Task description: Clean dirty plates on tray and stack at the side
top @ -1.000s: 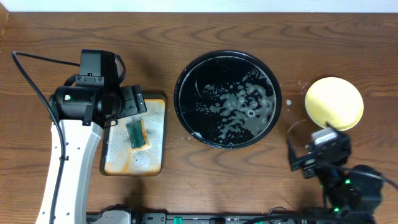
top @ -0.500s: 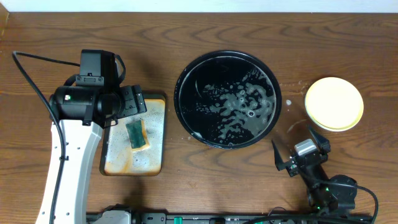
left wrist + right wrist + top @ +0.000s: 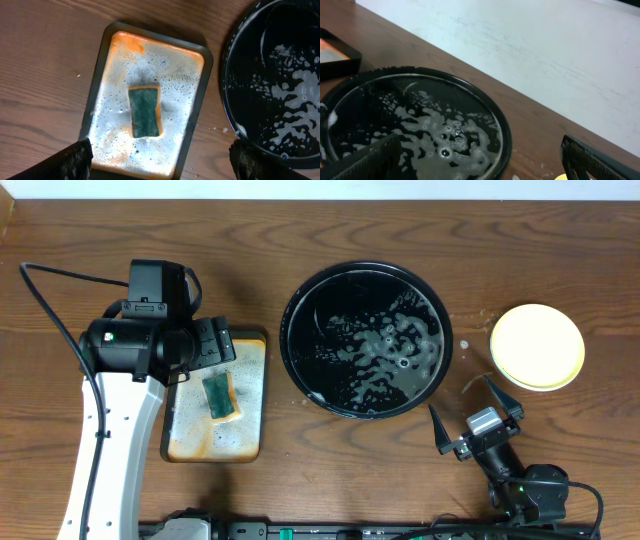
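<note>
The round black tray (image 3: 300,375) sits mid-table with soapy water in it and no plate on it. It also shows in the left wrist view (image 3: 226,85) and the right wrist view (image 3: 506,135). A pale yellow plate (image 3: 537,345) lies on the table to the right of the tray; anything under it is hidden. My right gripper (image 3: 470,412) is open and empty near the front edge, below the gap between tray and plate, and its fingers (image 3: 480,165) face the tray. My left gripper (image 3: 212,345) is open and empty, and its fingers (image 3: 160,165) hang over the rectangular tray.
A rectangular rust-stained metal tray (image 3: 250,410) with foam stands left of the black tray, with a green sponge (image 3: 220,395) lying in it. The sponge also shows in the left wrist view (image 3: 145,111). A black cable (image 3: 45,300) loops at the far left.
My right gripper has come down, away from the yellow plate, and swung left toward the tray, still open. The left arm has not moved.
</note>
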Motion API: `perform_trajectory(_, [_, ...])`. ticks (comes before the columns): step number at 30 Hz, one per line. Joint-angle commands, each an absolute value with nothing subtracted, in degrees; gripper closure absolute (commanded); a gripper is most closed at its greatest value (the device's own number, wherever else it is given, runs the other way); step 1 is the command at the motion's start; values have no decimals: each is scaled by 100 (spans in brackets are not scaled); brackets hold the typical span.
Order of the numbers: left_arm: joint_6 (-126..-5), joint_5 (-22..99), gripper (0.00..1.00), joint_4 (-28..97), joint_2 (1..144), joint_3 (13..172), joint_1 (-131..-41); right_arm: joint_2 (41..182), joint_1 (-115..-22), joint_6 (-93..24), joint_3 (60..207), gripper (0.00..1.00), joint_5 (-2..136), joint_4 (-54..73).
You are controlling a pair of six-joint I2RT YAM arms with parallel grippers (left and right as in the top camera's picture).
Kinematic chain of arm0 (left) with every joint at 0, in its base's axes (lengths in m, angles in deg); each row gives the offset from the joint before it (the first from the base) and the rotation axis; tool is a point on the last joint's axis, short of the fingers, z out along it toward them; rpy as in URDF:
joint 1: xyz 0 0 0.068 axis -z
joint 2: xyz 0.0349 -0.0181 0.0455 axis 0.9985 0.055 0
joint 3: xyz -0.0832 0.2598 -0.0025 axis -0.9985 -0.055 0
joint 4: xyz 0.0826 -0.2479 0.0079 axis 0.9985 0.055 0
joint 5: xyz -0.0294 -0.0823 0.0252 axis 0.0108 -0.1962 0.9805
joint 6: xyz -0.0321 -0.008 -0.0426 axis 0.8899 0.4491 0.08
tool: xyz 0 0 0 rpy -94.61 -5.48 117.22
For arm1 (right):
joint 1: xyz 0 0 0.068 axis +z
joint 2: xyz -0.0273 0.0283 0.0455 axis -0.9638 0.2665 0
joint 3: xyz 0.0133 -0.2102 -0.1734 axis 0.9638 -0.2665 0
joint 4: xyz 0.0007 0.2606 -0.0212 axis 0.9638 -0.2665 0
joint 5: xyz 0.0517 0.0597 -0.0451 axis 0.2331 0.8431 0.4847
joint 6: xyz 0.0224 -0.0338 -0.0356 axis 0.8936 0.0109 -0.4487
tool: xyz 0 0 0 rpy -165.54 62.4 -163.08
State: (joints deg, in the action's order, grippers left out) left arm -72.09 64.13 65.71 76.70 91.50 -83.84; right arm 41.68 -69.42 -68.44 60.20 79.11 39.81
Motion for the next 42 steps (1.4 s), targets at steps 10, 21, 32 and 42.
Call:
perform_trajectory(10, [-7262,6381,11,6577,7661,9211,-8395,4136,-6890,-6905,5994,1,7954,3988])
perform_trajectory(21, [-7266,6601,12,6451,6411,8418,-8292,4136,-6890,-6905,5994,1,7954,3988])
perform_trajectory(32, [-7290,6962,12,3358,3556,6179,-8504,4136,-6890,-6905,5994,1,7954,3988])
perform_trajectory(42, [-7684,6850,12,1277,1596,4313,-8554,4136,-6890,-6905,5994,1,7954,3988])
